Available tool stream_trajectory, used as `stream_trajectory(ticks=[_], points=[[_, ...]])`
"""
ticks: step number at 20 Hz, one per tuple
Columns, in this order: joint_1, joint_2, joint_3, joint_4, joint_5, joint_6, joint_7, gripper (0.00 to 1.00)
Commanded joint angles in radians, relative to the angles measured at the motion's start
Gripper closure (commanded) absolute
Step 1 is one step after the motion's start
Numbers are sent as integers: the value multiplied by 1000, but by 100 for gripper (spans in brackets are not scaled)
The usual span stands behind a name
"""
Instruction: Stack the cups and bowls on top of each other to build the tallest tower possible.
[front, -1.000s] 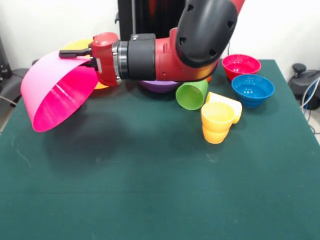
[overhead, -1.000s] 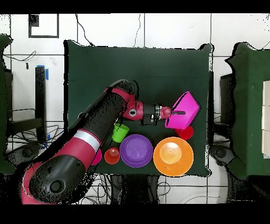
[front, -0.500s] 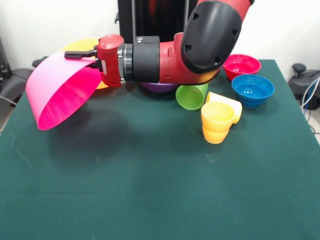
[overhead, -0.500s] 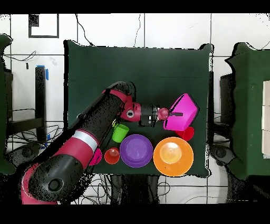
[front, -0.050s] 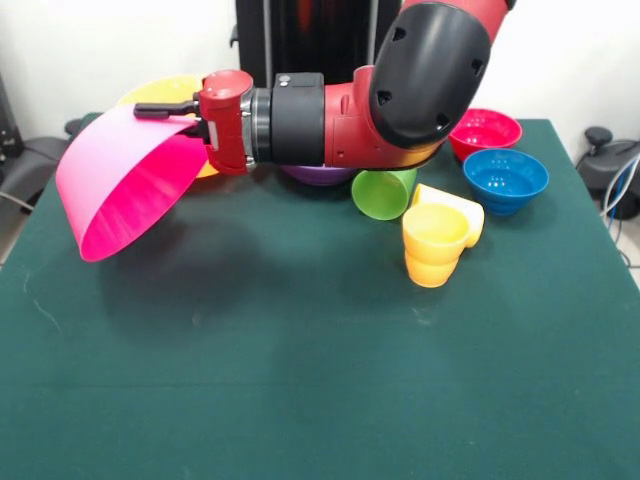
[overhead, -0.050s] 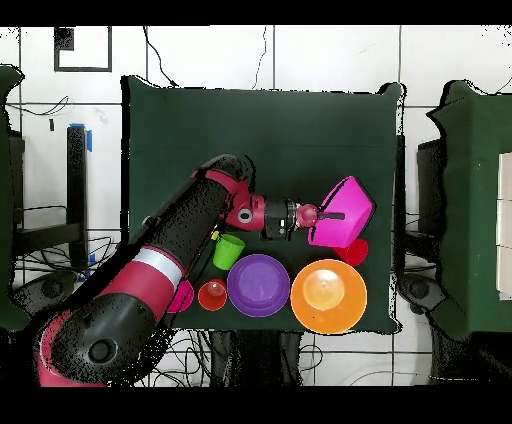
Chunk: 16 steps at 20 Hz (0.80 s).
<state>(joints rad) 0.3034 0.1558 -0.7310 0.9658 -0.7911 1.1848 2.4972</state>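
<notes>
My gripper (front, -0.050s: 178, 117) is shut on the rim of the large hot pink bowl (front, -0.050s: 128, 187), which hangs tilted in the air at the left with its opening facing forward and down. In the overhead view the gripper (overhead, -0.050s: 327, 214) and pink bowl (overhead, -0.050s: 343, 210) hover just beyond the orange bowl (overhead, -0.050s: 328, 295). The purple bowl (overhead, -0.050s: 258, 284) sits beside the orange one. A green cup (front, -0.050s: 383, 191) lies on its side. A yellow cup (front, -0.050s: 434, 243) stands upright against another tipped yellow cup (front, -0.050s: 458, 206). The small crimson bowl (front, -0.050s: 483, 130) and blue bowl (front, -0.050s: 505, 178) stand at the right.
A red cup (overhead, -0.050s: 351, 252) peeks out under the pink bowl. A reddish-orange cup (overhead, -0.050s: 212, 295) stands next to the purple bowl. My arm (front, -0.050s: 400, 90) reaches across the back of the green table (front, -0.050s: 300, 380), hiding part of the purple bowl (front, -0.050s: 318, 176).
The wrist has sunk a little and drawn slightly back, carrying the pink bowl with it. The bowl now hangs a bit lower. Nothing on the table has moved.
</notes>
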Motion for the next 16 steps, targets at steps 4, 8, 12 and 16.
stream_trajectory(ticks=[4, 8, 12, 16], points=[[-2, 24, 91, -60, -1, 72, -223, 100], [-3, 31, 93, -70, -2, 73, -234, 100], [-3, 32, 102, -72, -17, 55, -300, 100], [-10, 47, 115, -91, -29, 45, -355, 100]])
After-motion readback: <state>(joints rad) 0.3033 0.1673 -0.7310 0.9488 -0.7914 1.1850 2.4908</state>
